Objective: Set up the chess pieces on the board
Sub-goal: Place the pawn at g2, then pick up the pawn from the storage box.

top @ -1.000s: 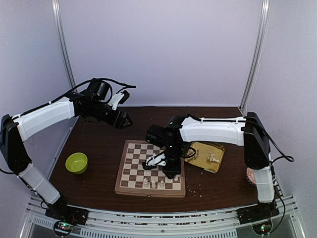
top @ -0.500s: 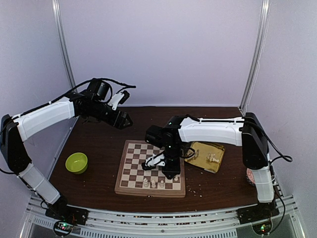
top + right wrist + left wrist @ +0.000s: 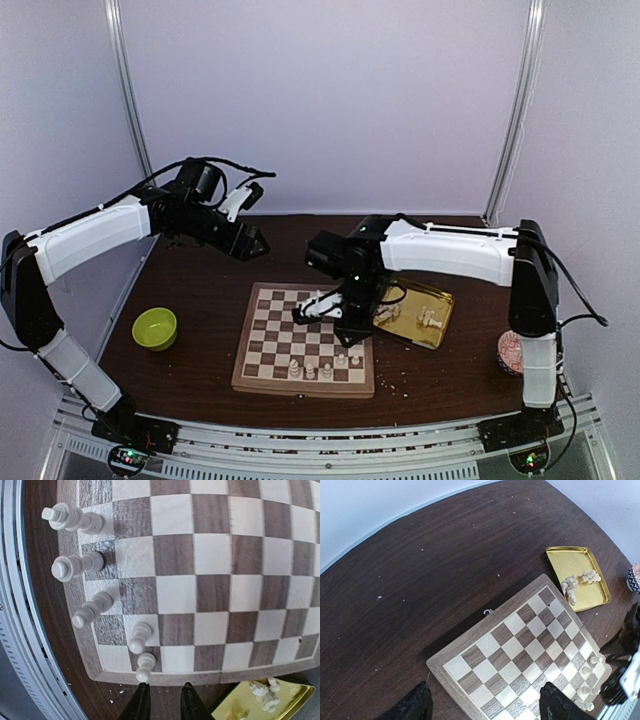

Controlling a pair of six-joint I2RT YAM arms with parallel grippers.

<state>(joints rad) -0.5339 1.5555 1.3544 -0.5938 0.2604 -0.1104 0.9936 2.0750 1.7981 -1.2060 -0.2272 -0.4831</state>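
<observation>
The board [image 3: 285,335] lies mid-table. Several cream chess pieces [image 3: 310,371] stand along its near edge, and two more stand at the near right corner [image 3: 348,360]. In the right wrist view they line the board's edge [image 3: 75,566], and the last one [image 3: 145,666] stands just ahead of my right gripper [image 3: 164,696]. That gripper [image 3: 345,325] hovers over the board's right side, jaws slightly apart with nothing between them. More chess pieces [image 3: 430,320] lie in the gold tray [image 3: 400,300]. My left gripper [image 3: 250,243] hangs wide open and empty over the back left; the board [image 3: 520,650] shows below it [image 3: 487,710].
A green bowl [image 3: 155,328] sits left of the board. A red-and-white patterned object [image 3: 512,352] stands by the right arm's base. The gold tray [image 3: 577,577] touches the board's right edge. Pale crumbs dot the dark table [image 3: 200,290].
My right gripper has parted its jaws and pulled up and back from the board's near right corner, leaving a piece standing there. The left arm has not moved.
</observation>
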